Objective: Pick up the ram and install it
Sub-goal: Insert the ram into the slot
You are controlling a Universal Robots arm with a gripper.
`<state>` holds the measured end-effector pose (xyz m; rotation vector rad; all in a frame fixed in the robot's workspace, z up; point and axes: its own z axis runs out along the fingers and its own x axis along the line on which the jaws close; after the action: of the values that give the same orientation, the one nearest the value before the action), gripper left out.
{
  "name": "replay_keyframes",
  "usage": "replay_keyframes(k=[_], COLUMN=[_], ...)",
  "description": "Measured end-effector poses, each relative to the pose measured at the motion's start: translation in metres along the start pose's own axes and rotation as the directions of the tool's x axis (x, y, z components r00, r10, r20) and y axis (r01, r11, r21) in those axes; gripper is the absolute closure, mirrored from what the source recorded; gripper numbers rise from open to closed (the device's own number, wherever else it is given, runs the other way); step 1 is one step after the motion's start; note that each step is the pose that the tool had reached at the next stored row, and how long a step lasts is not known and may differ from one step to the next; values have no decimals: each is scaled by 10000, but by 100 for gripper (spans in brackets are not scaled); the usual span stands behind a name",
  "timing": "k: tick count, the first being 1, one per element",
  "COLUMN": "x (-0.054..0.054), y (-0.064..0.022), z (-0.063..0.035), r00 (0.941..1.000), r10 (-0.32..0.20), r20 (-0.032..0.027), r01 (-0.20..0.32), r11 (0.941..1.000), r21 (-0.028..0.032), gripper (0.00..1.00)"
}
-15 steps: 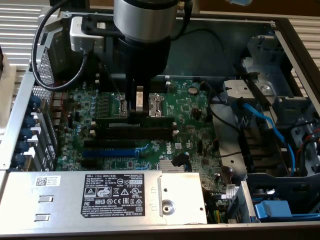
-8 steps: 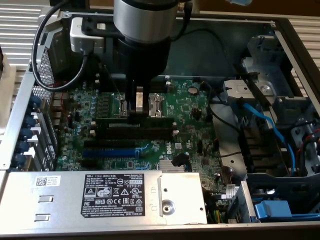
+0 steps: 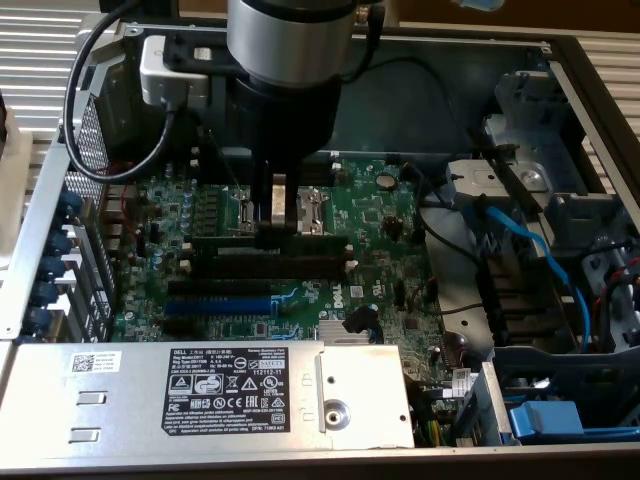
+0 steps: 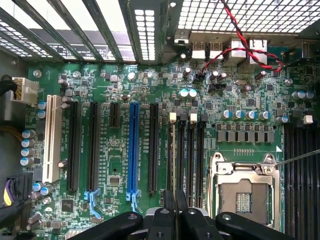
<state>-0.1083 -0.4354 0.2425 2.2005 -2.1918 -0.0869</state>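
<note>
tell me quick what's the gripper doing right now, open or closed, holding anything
gripper: closed on the ram, as far as can be seen, low over the memory slots

And there's the arm's wrist (image 3: 290, 35), a fat silver-grey cylinder with a soft sheen, and right under it a matt black collar (image 3: 285, 115), darker and a touch narrower. Bolted on at the exterior view's left, a pale grey camera box (image 3: 180, 70) on a black bracket, with a thick black cable (image 3: 70, 100) sweeping out in a wide loop. Down to the end effector (image 3: 275, 230): slim, black, with a pale metal plate (image 3: 278, 195) on its face. From the wrist view, the end effector (image 4: 175, 197) shows glossy black link arms (image 4: 120, 223), each with a round pivot pin (image 4: 132, 217), and two slim black fingers (image 4: 169, 200).
</note>
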Motion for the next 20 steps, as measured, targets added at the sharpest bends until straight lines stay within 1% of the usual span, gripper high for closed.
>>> replay_keyframes(k=[20], x=[8], y=[-1], z=[16], r00=[10000], r10=[99], r20=[4], r01=[-99], r11=[10000], r21=[1], gripper=[88])
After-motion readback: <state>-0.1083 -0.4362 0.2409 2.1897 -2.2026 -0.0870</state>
